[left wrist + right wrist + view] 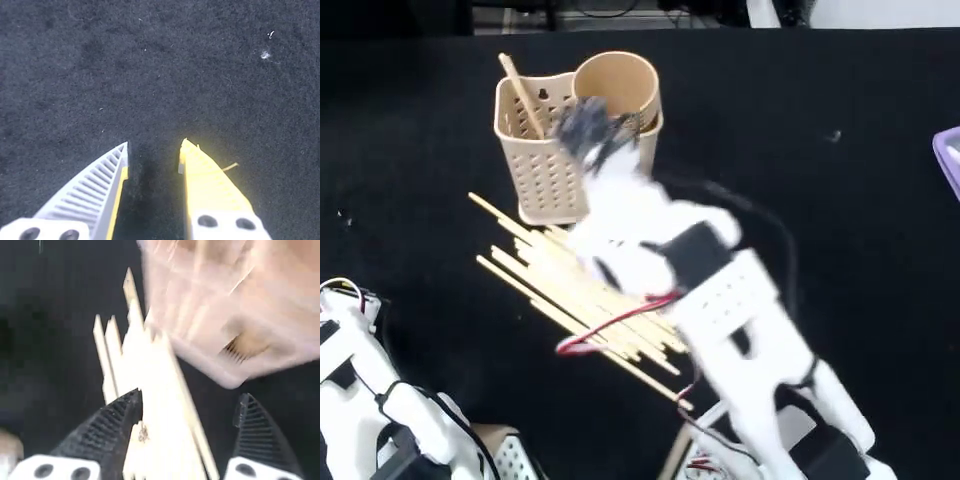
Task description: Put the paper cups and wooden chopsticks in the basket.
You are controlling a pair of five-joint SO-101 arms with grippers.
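A beige plastic basket (555, 165) with rows of small holes in its walls is standing upright on the black table (840, 250), toward the far side. A tan paper cup (617, 82) is sitting inside it at one end, its round mouth open upward and rising above the rim. A single wooden chopstick (520, 95) is leaning in the other end, its tip poking out over the rim.

The remaining chopsticks (570, 290), pale, thin and straight, are lying on the cloth in a loose fan. The pile is starting just beside the basket's base and running diagonally toward the near edge, partly under the right arm (740, 310).

The right gripper (191, 397) is hanging above the pile's far end, next to the basket's base, with its two black ribbed fingers spread wide and nothing between them. In the high view it is showing as a dark blur at the basket's rim. A red wire (610, 325) is looping from the arm across the chopsticks.

The left arm (360, 390) is sitting at the near left corner, well apart from the basket. The left gripper (152, 150) is pointing down at bare black cloth, its grey and yellow fingers parted by a narrow gap and holding nothing.

A purple object (950, 155) is lying at the table's right edge.
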